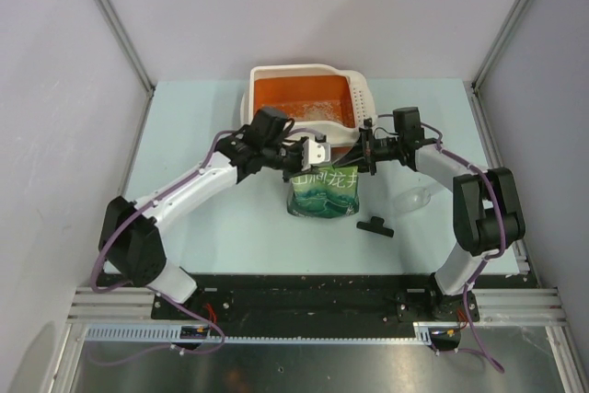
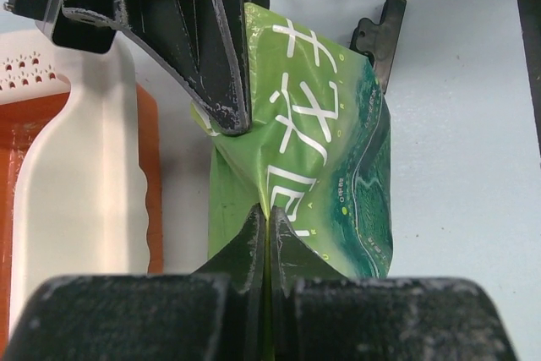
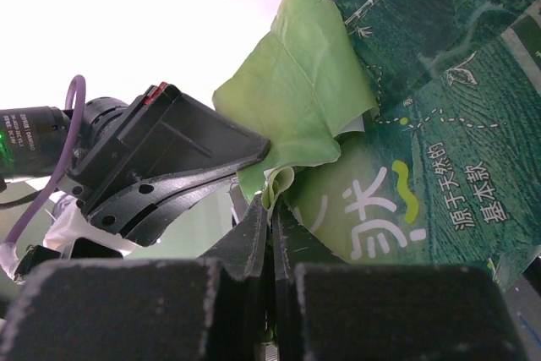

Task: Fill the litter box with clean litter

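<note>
Pinching a fold at the top of the green pouch, the left gripper has its jaws pressed flat together on the film. The right gripper is clamped the same way on the crumpled corner just beside it, so the two claws nearly meet over the pouch's mouth. The pouch hangs between them, its bottom toward the near edge.

The litter box lies just beyond both claws on the far side, its long axis running left to right and its perforated end at the right. Neither arm is clearly nearer. Only a few pale grains, likely litter, can be made out in the orange tray; the rest is presumably inside the pouch.

On the table, a black clip and a clear scoop-like thing lie near-right, off the path. Only the box's near rim stands in the way.
</note>
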Motion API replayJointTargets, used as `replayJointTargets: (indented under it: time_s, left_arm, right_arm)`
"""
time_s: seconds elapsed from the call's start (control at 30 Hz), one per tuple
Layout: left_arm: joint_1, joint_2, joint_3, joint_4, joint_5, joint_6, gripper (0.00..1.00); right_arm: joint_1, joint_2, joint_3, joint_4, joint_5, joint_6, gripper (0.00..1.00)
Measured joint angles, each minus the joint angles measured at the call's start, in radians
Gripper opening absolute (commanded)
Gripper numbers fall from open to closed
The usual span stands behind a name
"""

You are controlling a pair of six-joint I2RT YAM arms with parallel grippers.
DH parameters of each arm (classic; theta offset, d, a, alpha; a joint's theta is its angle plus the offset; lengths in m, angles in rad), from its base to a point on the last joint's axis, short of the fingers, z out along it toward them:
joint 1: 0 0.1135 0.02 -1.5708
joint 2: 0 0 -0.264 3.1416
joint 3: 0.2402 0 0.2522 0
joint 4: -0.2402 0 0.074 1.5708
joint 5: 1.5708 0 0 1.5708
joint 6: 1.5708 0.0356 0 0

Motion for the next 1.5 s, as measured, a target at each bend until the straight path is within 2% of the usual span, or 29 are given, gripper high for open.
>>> replayJointTargets:
  time_s: [0.4, 0.47, 0.5, 0.6, 0.63, 0.7, 0.8, 0.87, 0.9, 1.0, 1.1, 1.13, 1.23, 1.3, 1.37, 1.5]
  left_arm:
    - [-0.017, -0.076, -0.100, 0.087, -0.034, 0.008, 0.00]
    - [-0.021, -0.086, -0.111, 0.093, -0.033, 0.005, 0.00]
    - [-0.024, -0.088, -0.114, 0.093, -0.033, 0.003, 0.00]
    - [-0.020, -0.099, -0.122, 0.061, -0.038, -0.005, 0.00]
    - [-0.018, -0.100, -0.122, 0.060, -0.040, -0.006, 0.00]
    - [-0.017, -0.101, -0.122, 0.059, -0.044, -0.011, 0.00]
    - [-0.015, -0.104, -0.122, 0.051, -0.045, -0.012, 0.00]
    - [-0.015, -0.105, -0.122, 0.050, -0.044, -0.012, 0.00]
    - [-0.015, -0.105, -0.122, 0.050, -0.044, -0.012, 0.00]
    - [-0.015, -0.105, -0.122, 0.045, -0.044, -0.014, 0.00]
    - [-0.015, -0.105, -0.120, 0.043, -0.043, -0.020, 0.00]
    - [-0.015, -0.105, -0.120, 0.042, -0.043, -0.020, 0.00]
    - [-0.015, -0.105, -0.120, 0.041, -0.042, -0.020, 0.00]
    - [-0.015, -0.105, -0.119, 0.041, -0.042, -0.020, 0.00]
    - [-0.014, -0.105, -0.119, 0.040, -0.041, -0.020, 0.00]
    - [-0.010, -0.105, -0.119, 0.042, -0.036, -0.020, 0.00]
  right_arm:
    - [-0.001, -0.001, 0.000, -0.036, -0.054, -0.018, 0.00]
    - [-0.003, -0.001, 0.000, -0.079, -0.064, -0.048, 0.23]
    - [-0.004, -0.002, 0.000, -0.098, -0.066, -0.059, 0.27]
    - [-0.046, -0.025, 0.000, -0.155, -0.100, -0.094, 0.18]
    - [-0.059, -0.037, 0.000, -0.163, -0.100, -0.101, 0.09]
    - [-0.075, -0.054, 0.000, -0.175, -0.098, -0.106, 0.00]
    - [-0.079, -0.055, 0.001, -0.195, -0.097, -0.108, 0.01]
    - [-0.080, -0.055, 0.001, -0.204, -0.097, -0.108, 0.23]
    - [-0.081, -0.054, 0.001, -0.207, -0.098, -0.100, 0.27]
    - [-0.095, -0.054, 0.001, -0.180, -0.112, -0.087, 0.31]
    - [-0.171, -0.067, 0.002, -0.105, -0.103, -0.079, 0.52]
    - [-0.214, -0.078, 0.003, -0.073, -0.089, -0.086, 0.54]
    - [-0.314, -0.125, 0.044, -0.054, -0.029, -0.216, 0.59]
    - [-0.320, -0.163, 0.117, -0.105, 0.024, -0.377, 0.61]
    - [-0.262, -0.214, 0.208, -0.199, 0.091, -0.604, 0.63]
    - [-0.036, -0.348, 0.274, -0.355, 0.241, -1.055, 0.66]
